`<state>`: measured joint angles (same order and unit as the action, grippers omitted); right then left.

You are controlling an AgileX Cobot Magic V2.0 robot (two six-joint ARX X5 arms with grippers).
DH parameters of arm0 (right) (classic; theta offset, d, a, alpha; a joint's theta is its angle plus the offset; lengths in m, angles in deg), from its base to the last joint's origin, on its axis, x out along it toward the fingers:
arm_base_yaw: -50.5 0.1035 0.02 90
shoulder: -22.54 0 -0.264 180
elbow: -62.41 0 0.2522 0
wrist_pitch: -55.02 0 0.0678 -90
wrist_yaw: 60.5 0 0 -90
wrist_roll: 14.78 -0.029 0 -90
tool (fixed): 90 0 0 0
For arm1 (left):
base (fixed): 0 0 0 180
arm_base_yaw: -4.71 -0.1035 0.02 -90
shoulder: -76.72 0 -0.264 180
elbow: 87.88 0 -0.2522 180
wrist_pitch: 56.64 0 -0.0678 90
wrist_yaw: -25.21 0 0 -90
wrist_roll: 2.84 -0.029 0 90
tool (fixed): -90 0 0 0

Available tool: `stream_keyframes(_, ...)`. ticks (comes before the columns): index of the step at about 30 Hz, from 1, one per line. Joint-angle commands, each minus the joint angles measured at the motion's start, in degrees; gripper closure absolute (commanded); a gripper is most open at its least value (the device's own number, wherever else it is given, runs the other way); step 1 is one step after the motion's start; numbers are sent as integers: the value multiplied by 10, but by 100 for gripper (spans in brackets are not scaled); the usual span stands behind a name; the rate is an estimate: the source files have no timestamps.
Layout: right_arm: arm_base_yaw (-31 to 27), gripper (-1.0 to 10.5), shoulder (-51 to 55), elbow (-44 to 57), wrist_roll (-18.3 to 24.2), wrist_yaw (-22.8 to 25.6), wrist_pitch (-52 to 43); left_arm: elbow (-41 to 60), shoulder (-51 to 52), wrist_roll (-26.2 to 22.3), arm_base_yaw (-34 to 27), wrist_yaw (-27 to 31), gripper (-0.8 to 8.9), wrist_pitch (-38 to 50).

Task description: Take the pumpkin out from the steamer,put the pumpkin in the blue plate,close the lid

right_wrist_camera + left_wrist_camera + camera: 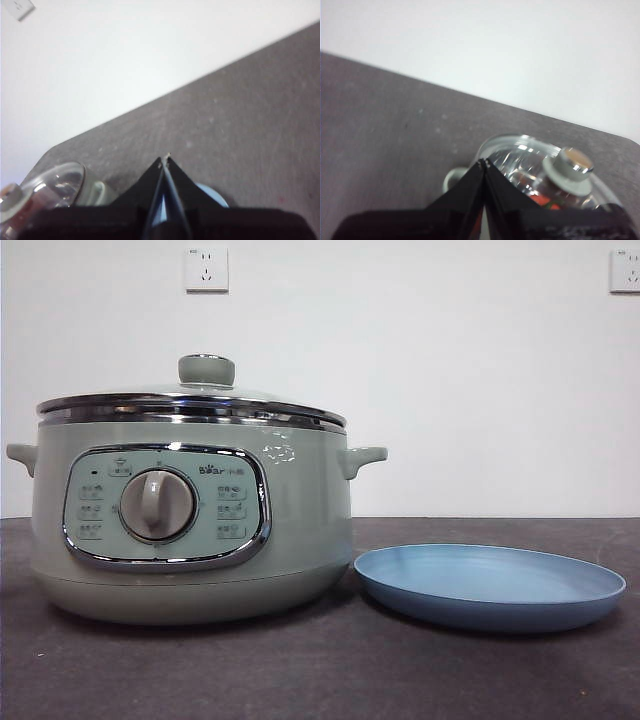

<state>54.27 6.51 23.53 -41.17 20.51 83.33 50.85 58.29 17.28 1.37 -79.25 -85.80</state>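
— So where does the pumpkin (538, 199) sit?

— Inside the steamer (190, 510), under the lid (195, 400). The left wrist view shows it best, as a patch of orange-red with a bit of green seen through the glass beside the knob (568, 170). Which way its stem points, or how it lies, I cannot tell; too little shows.

— And the front view?

— It shows none of the pumpkin. It shows the steamer upright on the dark worktop (320, 670), dial and panel facing the camera, with the lid seated flat on the chrome rim and the knob straight up. The blue plate (490, 585) lies flat just beside the steamer, on the right, its rim close to the steamer's base. Neither arm appears there.

— How do the fingers stand?

— The left gripper (484, 162) has its fingers pressed together at the tips, holding nothing. It hangs above the steamer, tips over the lid's edge, off to one side of the knob; the pumpkin lies below the glass, apart from them. The right gripper (165, 159) is likewise closed tip to tip and empty, over the plate, with the steamer off to one side.
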Motion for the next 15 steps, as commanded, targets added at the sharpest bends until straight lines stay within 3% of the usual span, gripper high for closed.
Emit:
stream_keyframes(1, 0, 954, -39, -46, 25, -1, -2, -46, -42, -57, 0, -32, 821, 3)
stream_keyframes(10, 0, 947, -181, -223, 150, -4, 106, -197, -180, -133, 0, -148, 821, -67)
stream_keyframes(15, 0, 946, -255, -313, 209, -63, 182, -261, -241, -174, 1, -174, 821, -132)
